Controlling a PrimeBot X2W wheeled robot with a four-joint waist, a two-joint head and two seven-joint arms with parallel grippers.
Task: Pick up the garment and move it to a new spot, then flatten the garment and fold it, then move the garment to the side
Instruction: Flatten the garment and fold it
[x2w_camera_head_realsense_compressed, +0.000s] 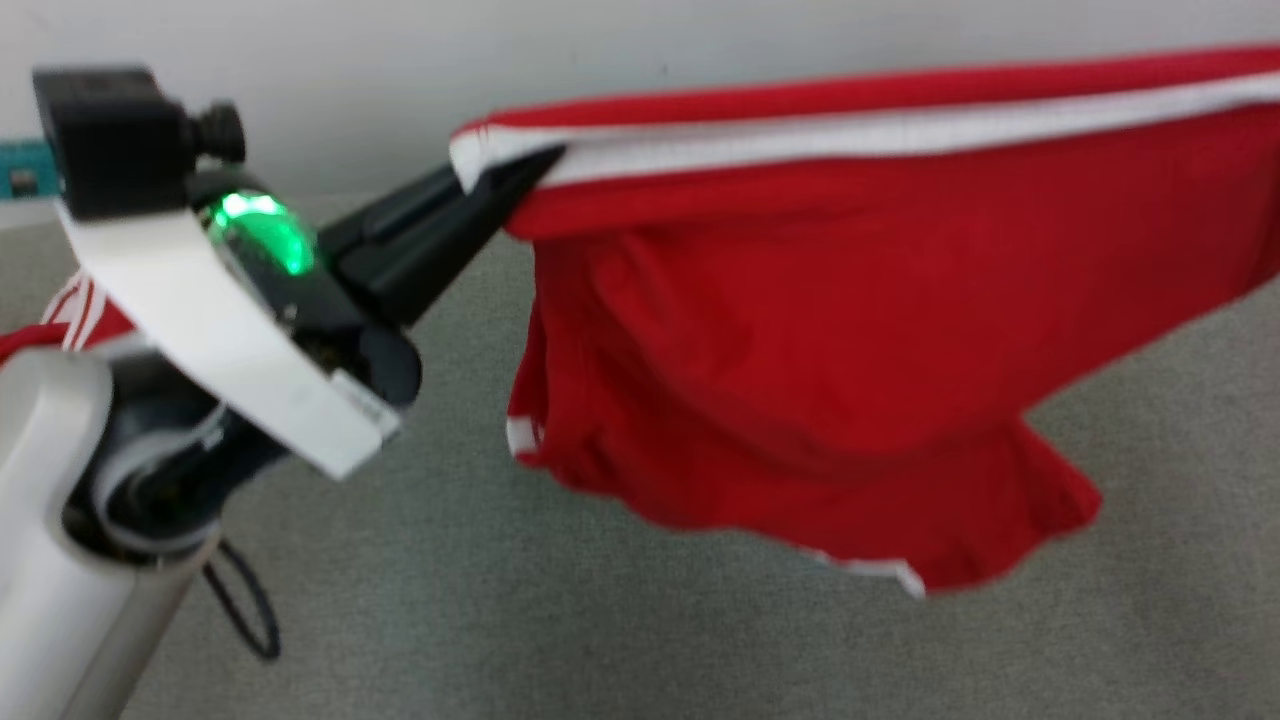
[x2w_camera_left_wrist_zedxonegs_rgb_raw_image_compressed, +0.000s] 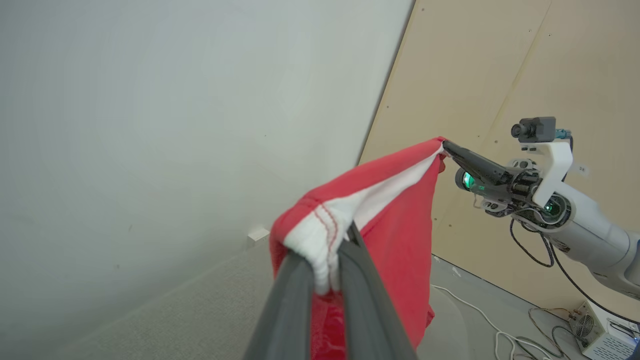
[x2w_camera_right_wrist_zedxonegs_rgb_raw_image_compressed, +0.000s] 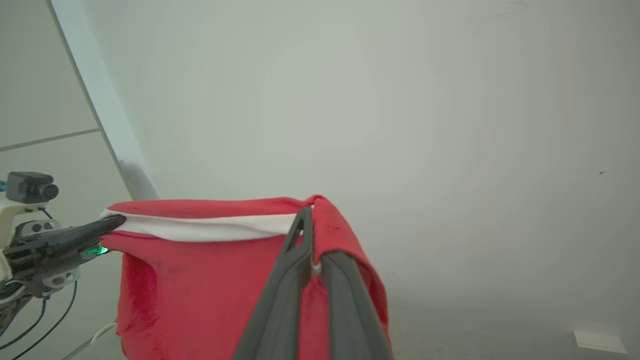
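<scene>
The garment (x2w_camera_head_realsense_compressed: 820, 330), red with a white band (x2w_camera_head_realsense_compressed: 900, 125) along its top edge, hangs in the air, stretched between the two grippers. In the head view it fills the middle and right of the frame, its top edge running from upper centre out past the right border and its lower folds sagging toward the grey, carpet-like surface (x2w_camera_head_realsense_compressed: 600, 640) without clearly touching it.

The left gripper (x2w_camera_head_realsense_compressed: 520, 170) reaches in from the left of the head view, its dark fingers pressed together on the near corner of the white band. In the left wrist view the same two fingers rise from the bottom centre with a bunch of white hem squeezed between them. The right gripper (x2w_camera_left_wrist_zedxonegs_rgb_raw_image_compressed: 448, 147) appears at the right of that view, its jaws closed on the far corner of the band — the cloth runs taut from one pinch to the other. In the right wrist view its fingers come up from the bottom centre and clamp the band at the fold.

A camera block (x2w_camera_head_realsense_compressed: 110, 135) and a green light (x2w_camera_head_realsense_compressed: 265, 230) sit on the left wrist, upper left in the head view.

Behind the garment stands a pale wall (x2w_camera_left_wrist_zedxonegs_rgb_raw_image_compressed: 150, 125), with a tan panel (x2w_camera_left_wrist_zedxonegs_rgb_raw_image_compressed: 525, 65) at the upper right of the left wrist view. Below it lie white cables (x2w_camera_left_wrist_zedxonegs_rgb_raw_image_compressed: 480, 315) and a small box with a fan grille (x2w_camera_left_wrist_zedxonegs_rgb_raw_image_compressed: 595, 335) — both well apart from the cloth.
</scene>
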